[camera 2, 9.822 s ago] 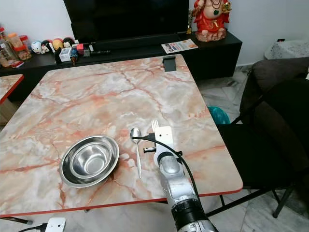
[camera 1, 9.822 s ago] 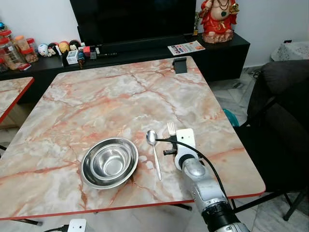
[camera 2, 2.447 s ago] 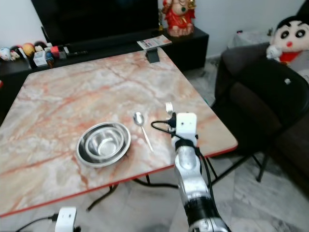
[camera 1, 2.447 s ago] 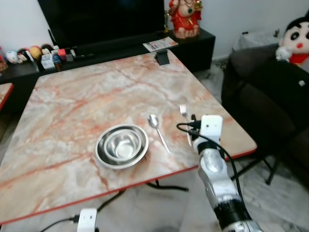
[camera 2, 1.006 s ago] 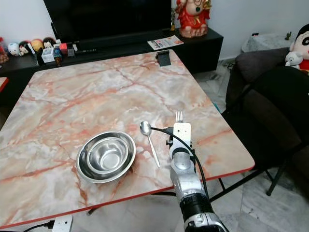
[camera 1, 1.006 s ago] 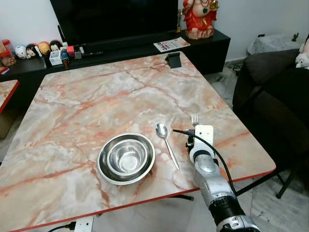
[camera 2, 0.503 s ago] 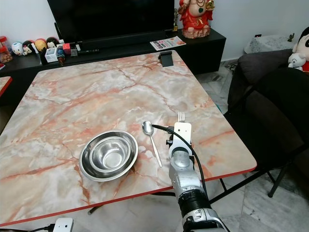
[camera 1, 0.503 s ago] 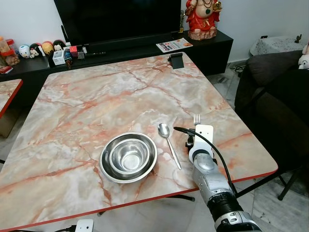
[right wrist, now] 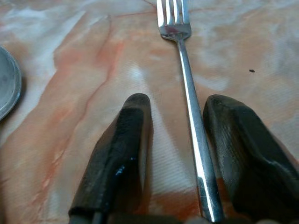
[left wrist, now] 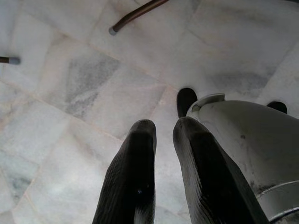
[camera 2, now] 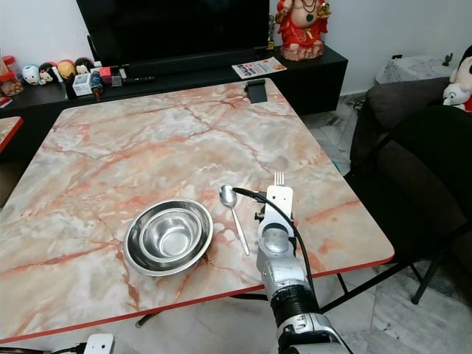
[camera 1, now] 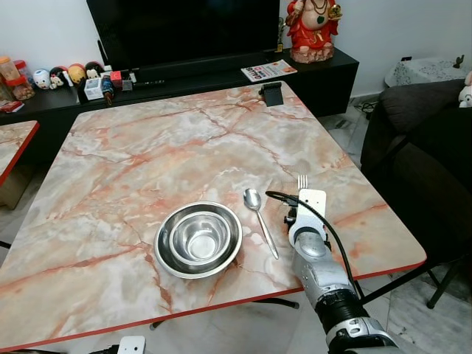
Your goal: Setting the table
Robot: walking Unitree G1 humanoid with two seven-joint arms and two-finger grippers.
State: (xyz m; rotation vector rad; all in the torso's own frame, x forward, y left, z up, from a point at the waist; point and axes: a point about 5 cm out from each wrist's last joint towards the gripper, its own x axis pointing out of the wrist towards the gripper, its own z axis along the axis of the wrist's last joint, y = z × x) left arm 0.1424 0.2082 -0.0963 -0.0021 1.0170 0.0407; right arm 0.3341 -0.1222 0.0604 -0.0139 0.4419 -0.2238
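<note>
Reaching out over the near right part of the marble table (camera 1: 133, 147), the right gripper (right wrist: 180, 135) low above the top, black fingers (right wrist: 119, 158) spread apart with a gap between them. Lying flat in that gap, the fork (right wrist: 187, 93), handle running back between the two fingers and nearer the one seen on the right of the wrist view, tines pointing away beyond the fingertips. Cannot tell whether either finger touches the handle; not clamped on it. In the head views, only the fork's tines (camera 1: 302, 181) poking out past the white wrist block.

Hanging idle below table height, the left gripper (left wrist: 161, 128), fingers close together with only a thin slit between them and nothing held, pale marble floor tiles (left wrist: 70, 84) beneath.

Just left of the fork, a spoon (camera 1: 260, 220) flat on the table, bowl end away from the robot, handle angled toward the near edge. Left of that again, close beside, two steel bowls (camera 1: 198, 239) standing upright, the smaller nested in the larger.

Farther off, at the table's far edge, a small dark object (camera 1: 272, 94). Beyond the table, a low black cabinet (camera 1: 221, 70) with a dark television (camera 1: 184, 29), a row of small figures (camera 1: 66, 74), a leaflet (camera 1: 268, 71) and a red statue (camera 1: 313, 29). Off to the right, a dark chair (camera 1: 420, 162).
</note>
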